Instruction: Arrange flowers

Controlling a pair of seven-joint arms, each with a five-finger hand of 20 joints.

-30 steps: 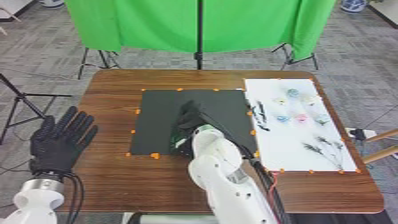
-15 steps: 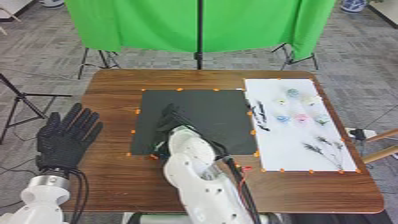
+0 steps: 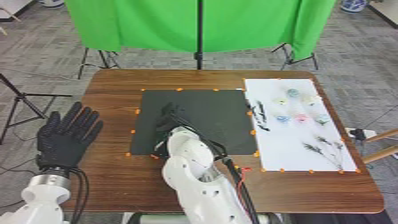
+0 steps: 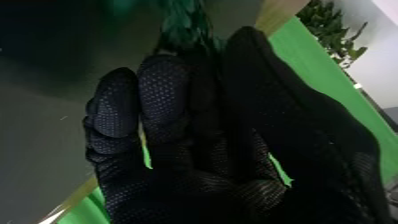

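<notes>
Item under inspection: a green sprig (image 4: 185, 25), seen in the right wrist view at the fingertips of the right hand (image 4: 191, 187). That hand is nearly closed, its thumb brought in towards the fingers, and appears to pinch the sprig between them. Whether the pinch is firm cannot be told. In the head view the right hand is over the left part of the black sheet (image 3: 222, 112); whether the sprig touches the sheet cannot be confirmed.

Beside the black sheet lies the white sheet (image 3: 275, 145), bearing the remaining stock: a pink flower (image 3: 301, 118), several pale blooms and some thin dark sprays (image 3: 315, 148). Dark leaves (image 3: 259, 115) lie near its inner edge. The left hand (image 3: 65, 140) is open, fingers straight, above the left side of the tabletop (image 3: 115, 185), holding nothing.

Step in hand, as judged: placing greenery on the black sheet, with the arrangement at an early stage.

Risks noted. The sprig is light and leafy; a loose pinch could let it twist or slip out askew. Leaves could catch on the glove fabric at release and be dragged off their spot. Pressing too low could crush the foliage or ruck the sheet. The forearm and its cables, if swept low towards the white sheet, could disturb the loose flowers.
</notes>
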